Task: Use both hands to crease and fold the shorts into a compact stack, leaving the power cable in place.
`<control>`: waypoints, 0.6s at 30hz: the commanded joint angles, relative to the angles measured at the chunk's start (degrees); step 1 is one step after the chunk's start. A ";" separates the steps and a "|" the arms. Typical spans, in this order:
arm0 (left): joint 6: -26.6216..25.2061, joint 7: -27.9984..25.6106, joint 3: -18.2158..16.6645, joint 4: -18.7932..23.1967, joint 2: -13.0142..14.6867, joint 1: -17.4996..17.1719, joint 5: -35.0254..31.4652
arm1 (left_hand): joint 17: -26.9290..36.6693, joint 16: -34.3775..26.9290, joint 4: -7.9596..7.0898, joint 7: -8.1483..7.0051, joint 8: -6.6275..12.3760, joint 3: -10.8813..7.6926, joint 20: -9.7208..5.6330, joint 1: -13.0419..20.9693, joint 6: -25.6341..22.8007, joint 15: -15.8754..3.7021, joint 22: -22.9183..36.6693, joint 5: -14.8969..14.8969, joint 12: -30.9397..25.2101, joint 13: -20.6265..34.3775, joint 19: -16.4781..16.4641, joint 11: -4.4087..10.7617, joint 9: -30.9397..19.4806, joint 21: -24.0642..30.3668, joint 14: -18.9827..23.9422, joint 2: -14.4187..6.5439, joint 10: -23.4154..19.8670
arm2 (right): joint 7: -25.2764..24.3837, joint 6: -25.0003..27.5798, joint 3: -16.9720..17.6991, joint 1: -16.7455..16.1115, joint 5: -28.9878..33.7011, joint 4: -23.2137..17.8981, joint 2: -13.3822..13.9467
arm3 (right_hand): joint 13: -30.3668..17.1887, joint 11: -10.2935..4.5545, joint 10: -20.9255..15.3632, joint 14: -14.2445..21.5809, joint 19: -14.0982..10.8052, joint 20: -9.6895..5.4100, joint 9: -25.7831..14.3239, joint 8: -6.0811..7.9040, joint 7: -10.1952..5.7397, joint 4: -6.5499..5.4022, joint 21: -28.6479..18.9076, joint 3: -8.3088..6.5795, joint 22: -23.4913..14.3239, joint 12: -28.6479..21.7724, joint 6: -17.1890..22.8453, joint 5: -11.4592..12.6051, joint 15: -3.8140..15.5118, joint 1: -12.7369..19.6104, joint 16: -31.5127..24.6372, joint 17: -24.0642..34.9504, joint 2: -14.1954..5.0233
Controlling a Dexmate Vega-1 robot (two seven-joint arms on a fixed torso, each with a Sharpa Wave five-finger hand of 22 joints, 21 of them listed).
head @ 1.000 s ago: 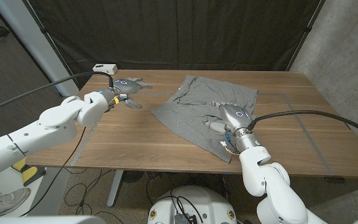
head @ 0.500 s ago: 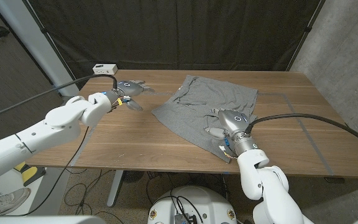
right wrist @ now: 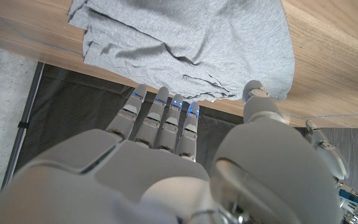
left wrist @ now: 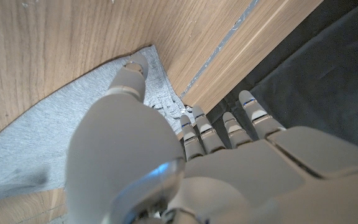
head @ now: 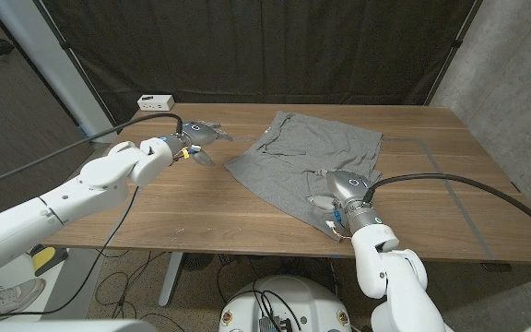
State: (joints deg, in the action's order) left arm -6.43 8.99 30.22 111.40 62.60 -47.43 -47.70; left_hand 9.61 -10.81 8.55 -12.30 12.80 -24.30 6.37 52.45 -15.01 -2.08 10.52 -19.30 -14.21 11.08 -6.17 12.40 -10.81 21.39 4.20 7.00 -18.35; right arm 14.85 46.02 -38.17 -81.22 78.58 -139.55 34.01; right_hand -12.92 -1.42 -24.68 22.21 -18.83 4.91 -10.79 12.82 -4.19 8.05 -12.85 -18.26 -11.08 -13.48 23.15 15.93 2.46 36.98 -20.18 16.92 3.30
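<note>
Grey shorts (head: pixel 304 157) lie spread, rumpled, on the wooden table (head: pixel 201 203), centre-right. Soft thin jersey, light, will drape and bunch; likely best pinched at hem corners or waistband edge, then pressed to crease. Right hand (head: pixel 336 191) sits over the near corner of the shorts, fingers look loosely apart, whether any cloth is pinched I cannot tell. Left hand (head: pixel 194 136) hovers beside the shorts' left edge, fingers spread, holding nothing. White power box (head: pixel 156 101) at far left edge, well apart
</note>
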 commanded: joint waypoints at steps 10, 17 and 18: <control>1.00 2.21 2.97 -2.49 -2.27 2.24 -6.59 | 0.12 -0.26 -0.25 -0.17 -0.14 0.94 0.05 1.32 -0.41 -0.77 0.23 -0.51 0.02 0.24 -0.64 -0.01 -0.18 -0.34 0.67 -0.03 -0.65 | 6.50 -0.56 0.84 -3.44 5.48 1.53 -4.96 | -0.42 -0.14 -1.05 0.57 0.89 -0.19 -0.30 -0.18 0.09 -0.35 0.08 1.72 -0.14 -0.39 0.89 0.35 4.68 0.24 -0.97 0.80 0.62; 1.83 2.20 3.66 -3.27 -2.92 2.96 -7.38 | 0.12 -0.18 -0.30 -0.18 -0.29 1.26 -0.10 1.75 -0.42 -0.82 0.24 -0.63 0.21 0.24 -0.83 0.00 -0.19 -0.41 0.72 -0.23 -0.63 | 9.52 -0.55 1.00 -4.58 8.55 2.15 -6.36 | -0.57 -0.11 -1.12 0.86 1.01 -0.13 -0.31 -0.30 0.20 -0.46 0.06 2.26 -0.18 -0.42 0.90 0.50 4.75 0.34 -1.33 1.15 0.75; 1.98 2.22 3.77 -3.44 -3.03 3.09 -7.44 | 0.12 -0.15 -0.31 -0.18 -0.33 1.34 -0.10 1.86 -0.41 -0.83 0.24 -0.65 0.26 0.25 -1.00 0.01 -0.19 -0.37 0.73 -0.28 -0.62 | 10.05 -0.77 1.41 -4.82 7.85 1.96 -6.38 | -0.59 -0.20 -1.14 0.88 1.00 -0.18 -0.32 -0.31 0.17 -0.44 0.04 2.28 -0.18 -0.43 0.91 0.53 4.75 0.43 -1.37 1.19 0.72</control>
State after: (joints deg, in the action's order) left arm -5.49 10.78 32.90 109.11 60.53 -45.35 -53.35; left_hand 9.61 -10.81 8.14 -12.30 12.80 -23.33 6.23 53.73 -15.00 -2.14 10.51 -19.52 -14.21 11.08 -6.48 12.49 -10.80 21.18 4.26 6.77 -18.43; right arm 21.20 45.45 -37.42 -84.15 83.91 -138.32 29.93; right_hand -13.20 -1.42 -25.29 22.21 -18.31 4.81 -10.79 12.82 -3.79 7.50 -12.85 -16.28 -11.07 -13.48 23.55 15.92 2.45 37.27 -21.07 17.84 3.60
